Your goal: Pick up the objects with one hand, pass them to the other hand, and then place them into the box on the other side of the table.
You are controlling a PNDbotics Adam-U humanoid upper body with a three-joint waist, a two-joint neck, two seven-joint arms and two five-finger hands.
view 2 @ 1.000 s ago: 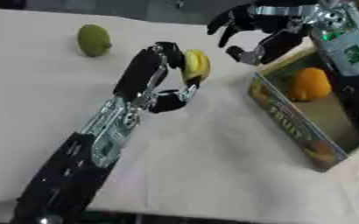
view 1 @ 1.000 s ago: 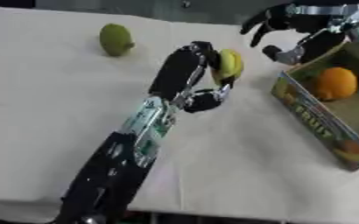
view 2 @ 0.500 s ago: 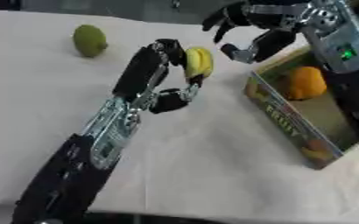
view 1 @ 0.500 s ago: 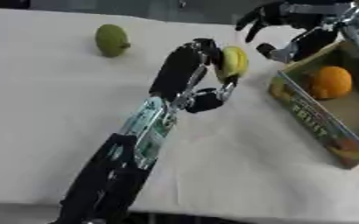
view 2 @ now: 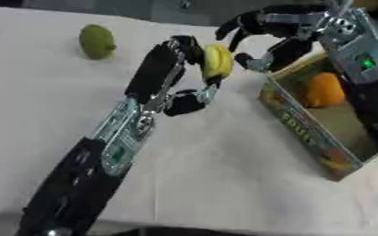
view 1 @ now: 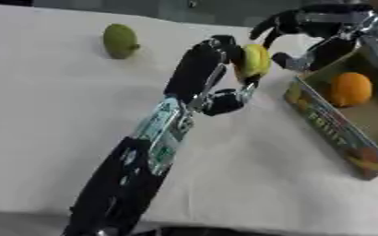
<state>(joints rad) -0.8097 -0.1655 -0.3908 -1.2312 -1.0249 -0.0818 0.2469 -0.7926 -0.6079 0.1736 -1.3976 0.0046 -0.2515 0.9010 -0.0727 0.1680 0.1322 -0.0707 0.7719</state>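
Gripping the yellow fruit (view 1: 253, 60), left robot hand (view 1: 216, 69) meets spread-fingered right robot hand (view 2: 261, 34).

Left hand (view 1: 216, 69) curled, raised; right hand (view 2: 261, 34) apparently spread

The left hand (view 1: 216, 60) covers the near side of the yellow fruit (view 1: 254, 60), the box (view 1: 331, 131) runs off the right edge with its printed lettering reading "FRUIT", and the right hand (view 2: 265, 30) hides the box's far corner.
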